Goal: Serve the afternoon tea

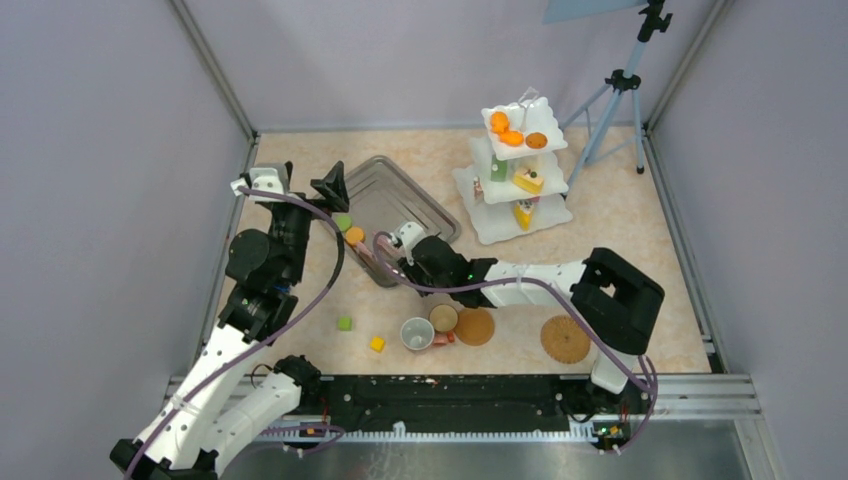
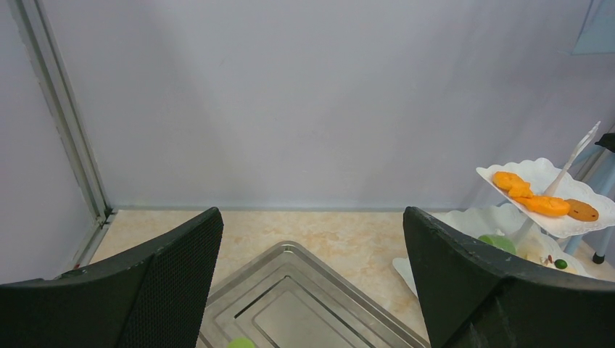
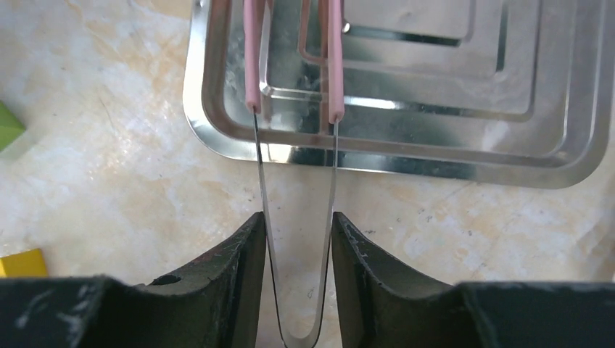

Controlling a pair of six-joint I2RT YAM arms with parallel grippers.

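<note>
The white three-tier stand (image 1: pixel 520 170) stands at the back right. Orange rounds (image 1: pixel 505 130) lie on its top tier and a yellow cake wedge (image 1: pixel 527 180) on a lower one. A green bit (image 1: pixel 343 222) and an orange round (image 1: pixel 354 235) lie at the tray's left edge. A white cup (image 1: pixel 417 334) and a tan cup (image 1: pixel 444 318) sit beside a brown mat (image 1: pixel 474 326); another mat (image 1: pixel 566 339) lies farther right. My right gripper (image 3: pixel 297 217) is shut on the pink tongs (image 3: pixel 335 58), fingers against both steel arms. My left gripper (image 2: pixel 312 217) hangs open by the tray's left corner.
The grey steel tray (image 1: pixel 400 200) lies mid-table, with the tongs' tips reaching in over its near rim (image 3: pixel 450 138). A green cube (image 1: pixel 344 323) and a yellow cube (image 1: pixel 377 344) lie loose near the front. A tripod (image 1: pixel 615 100) stands behind the stand. Walls close in on three sides.
</note>
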